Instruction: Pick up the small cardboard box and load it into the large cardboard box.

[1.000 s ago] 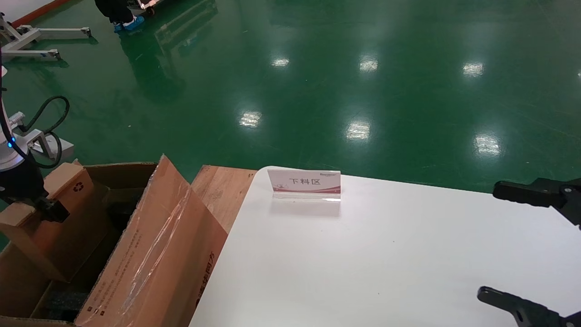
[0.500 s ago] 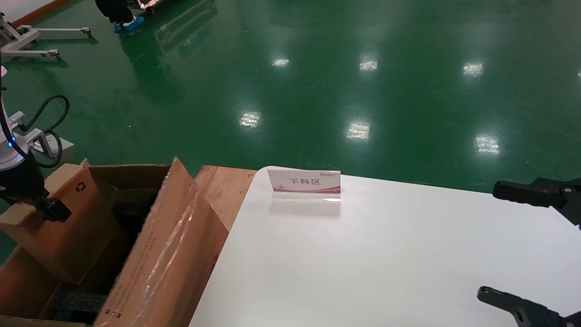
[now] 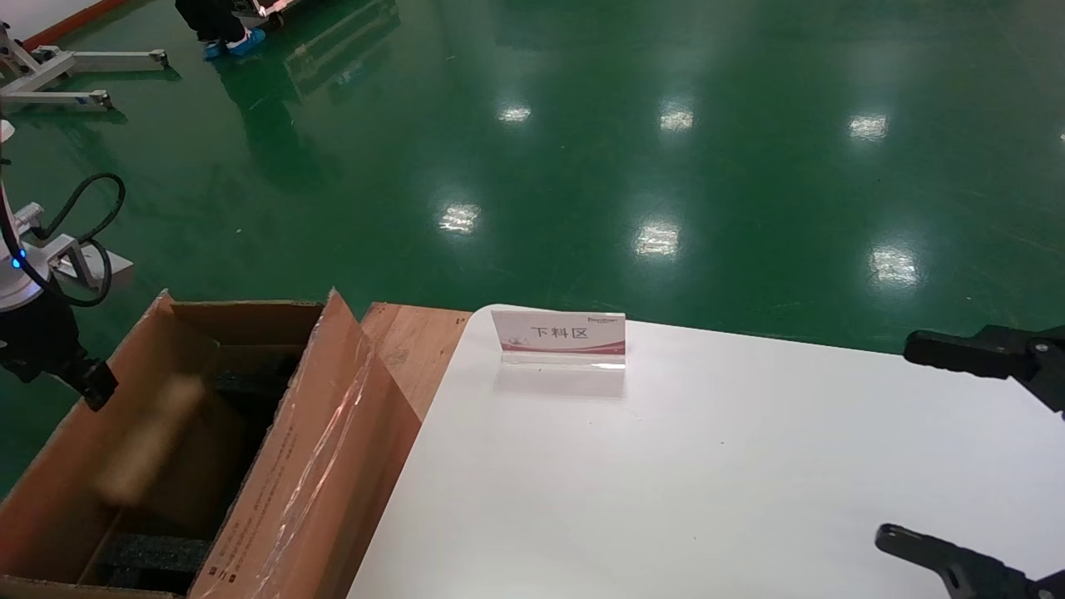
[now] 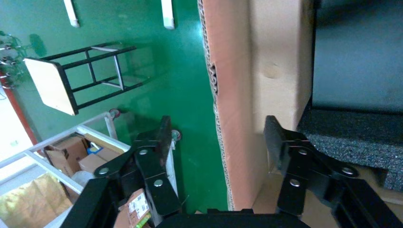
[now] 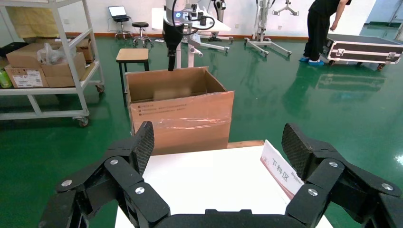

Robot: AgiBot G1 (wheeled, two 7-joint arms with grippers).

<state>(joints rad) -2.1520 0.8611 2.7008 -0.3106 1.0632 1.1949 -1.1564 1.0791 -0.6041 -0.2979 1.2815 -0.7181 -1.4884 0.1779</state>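
Fingers of the left gripper (image 4: 216,137) are standing wide apart and holding nothing, straddling the outer wall of the large cardboard box (image 3: 283,466), one finger outside over the green floor (image 3: 582,150) and the other inside above the black foam (image 4: 351,137). In the head view this left gripper (image 3: 87,378) is hanging just beside the carton's outer rim, near its far corner, a spot that looks chosen so that anything let go drops inside rather than onto the floor.

Inside the carton the small cardboard box (image 3: 154,441) is showing only as a blurred tan shape against the outer wall, free of the fingers and apparently dropping toward the black foam at the bottom; whether it is already resting there cannot be told. The carton's long taped flap (image 3: 324,433) is standing up on the table side, keeping the mouth open.

Judging from this, the release is done and the loading is nearly finished.

Farther out, a wooden board (image 3: 408,349) is lying between the carton and the white table (image 3: 707,482), and a small sign (image 3: 557,337) is standing near the table's far edge. The right gripper (image 5: 216,147) is idling with its fingers spread wide and empty above the table's near right corner, well apart from the work.
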